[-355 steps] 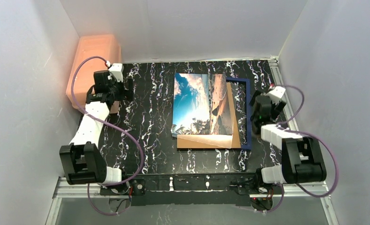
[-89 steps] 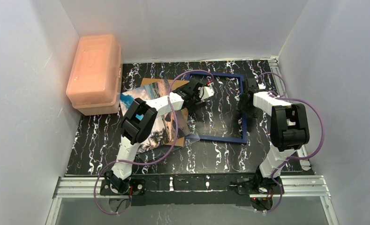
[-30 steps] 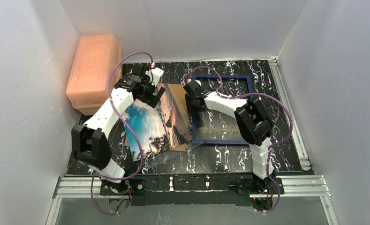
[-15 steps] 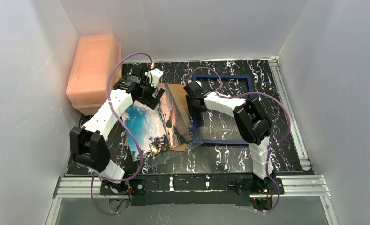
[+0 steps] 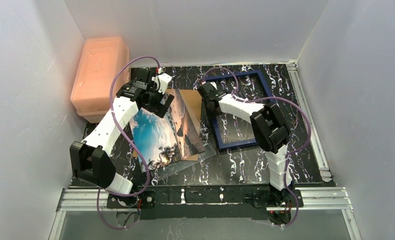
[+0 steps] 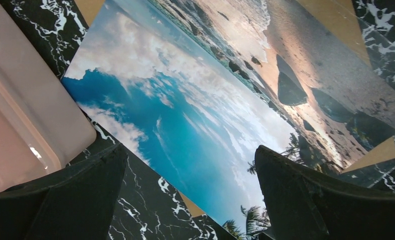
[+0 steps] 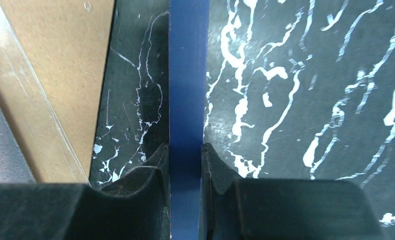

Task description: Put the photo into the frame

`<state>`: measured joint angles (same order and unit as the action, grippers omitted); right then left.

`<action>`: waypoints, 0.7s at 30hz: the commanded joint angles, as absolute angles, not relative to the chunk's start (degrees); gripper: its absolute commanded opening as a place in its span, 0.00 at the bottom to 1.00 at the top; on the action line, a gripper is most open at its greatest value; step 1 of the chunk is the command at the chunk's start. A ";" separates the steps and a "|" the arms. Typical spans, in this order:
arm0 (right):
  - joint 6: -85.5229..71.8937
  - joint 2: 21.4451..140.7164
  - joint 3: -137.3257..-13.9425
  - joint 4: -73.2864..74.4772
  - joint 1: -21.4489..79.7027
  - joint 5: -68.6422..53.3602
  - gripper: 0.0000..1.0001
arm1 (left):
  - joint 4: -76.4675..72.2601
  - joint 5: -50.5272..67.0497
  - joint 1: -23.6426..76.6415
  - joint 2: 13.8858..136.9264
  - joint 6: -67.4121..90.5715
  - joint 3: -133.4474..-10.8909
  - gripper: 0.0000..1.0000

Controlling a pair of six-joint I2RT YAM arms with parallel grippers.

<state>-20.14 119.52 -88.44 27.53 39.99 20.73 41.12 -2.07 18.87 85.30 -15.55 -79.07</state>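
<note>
The photo (image 5: 162, 131), a glossy beach print, lies tilted on the marble table, partly over a brown backing board (image 5: 190, 99). It fills the left wrist view (image 6: 195, 100). My left gripper (image 5: 157, 102) hangs open above the photo's far left corner, its fingers (image 6: 60, 200) wide apart and touching nothing (image 6: 190, 165). To the right lies the navy-blue frame (image 5: 233, 75), skewed on the table. My right gripper (image 5: 209, 97) is shut on the frame's left bar (image 7: 187, 75), one pad pressed against each side (image 7: 185, 155).
A pink plastic box (image 5: 97, 75) stands at the far left, close to my left gripper, and shows in the left wrist view (image 6: 15, 125). A clear sheet (image 5: 205, 156) pokes out under the photo's near edge. White walls enclose the table.
My right gripper has closed on the frame's left bar. The frame has turned, its near end swinging right. The left gripper stays open but has moved sideways, and is now over the photo.
</note>
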 commanded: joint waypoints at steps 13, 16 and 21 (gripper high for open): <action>-24.00 104.75 -112.87 43.40 39.20 16.45 0.01 | 46.15 12.39 17.37 79.17 -7.17 -86.43 0.98; -27.29 102.99 -118.01 43.14 39.14 10.54 0.01 | 44.07 18.79 14.91 78.07 -2.42 -86.82 0.98; -35.85 100.15 -122.40 35.18 38.09 -2.69 0.01 | 44.25 26.67 13.04 79.21 4.31 -90.75 0.99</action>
